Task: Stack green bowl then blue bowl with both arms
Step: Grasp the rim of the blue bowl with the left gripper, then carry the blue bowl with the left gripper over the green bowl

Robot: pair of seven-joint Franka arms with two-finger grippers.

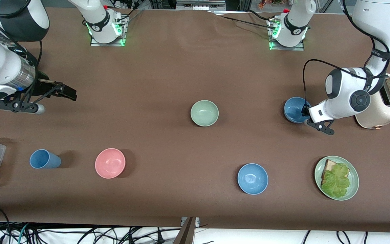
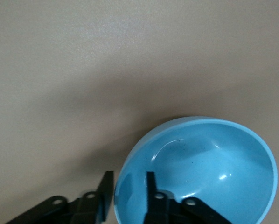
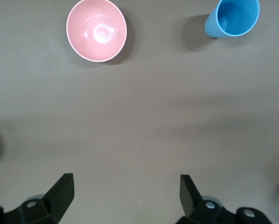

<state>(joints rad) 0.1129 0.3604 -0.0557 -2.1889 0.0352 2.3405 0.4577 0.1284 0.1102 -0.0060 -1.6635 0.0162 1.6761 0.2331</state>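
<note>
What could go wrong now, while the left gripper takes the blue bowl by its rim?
1. The left gripper is closing on the blue bowl only at a thin edge of the rim, one finger inside and one outside, so the bowl may tilt or slip when lifted.
2. The toaster stands close beside this arm, so a wide swing might hit it.
3. The right gripper waits open, away from the green bowl, which has no bowl on it yet.

L gripper [image 1: 307,117] at blue bowl [image 1: 295,109] rim

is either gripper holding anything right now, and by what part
The left gripper isn't holding anything yet; it is closing on the rim of the small muted slate-blue bowl, one finger inside, one outside. The right gripper is open, holding nothing.
</note>
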